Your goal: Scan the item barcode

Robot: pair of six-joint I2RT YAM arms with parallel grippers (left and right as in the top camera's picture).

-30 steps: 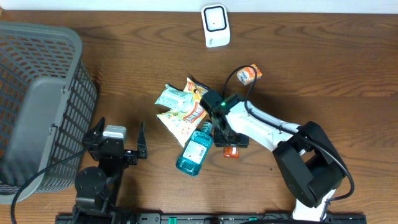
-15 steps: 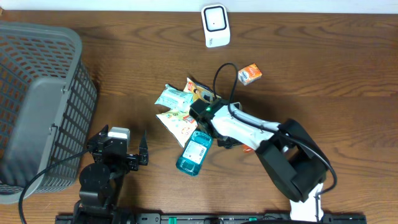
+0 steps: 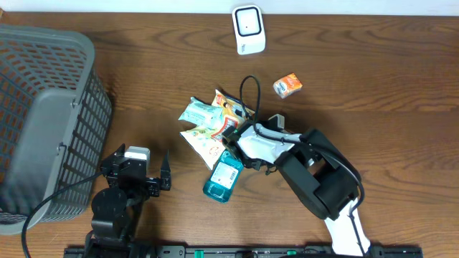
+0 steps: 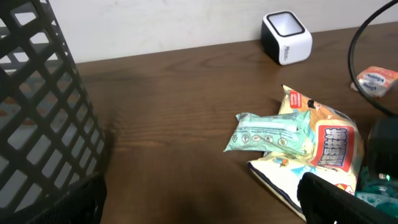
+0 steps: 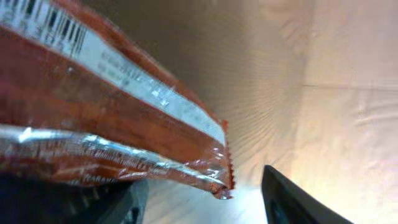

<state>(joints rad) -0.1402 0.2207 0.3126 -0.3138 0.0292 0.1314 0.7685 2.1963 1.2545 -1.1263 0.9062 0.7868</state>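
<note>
Overhead shows the worktop (image 3: 373, 72) with the basket (image 3: 43, 107) at 9 o'clock, the right arm (image 3: 315, 172) bent over the central pile of snack bags (image 3: 211, 125), and the scanner (image 3: 248, 29) well apart at 12 o'clock, so the scan looks not yet done. Right wrist shows an orange-brown packet (image 5: 93, 106), barcode strip visible, close against the right end effector (image 5: 205, 193), but whether it is gripped cannot be told. The left end effector (image 3: 140, 149) sits wide open at 7 o'clock.

basket (image 3: 50, 43) cropped left, wrapper (image 5: 87, 106) cropped
</note>
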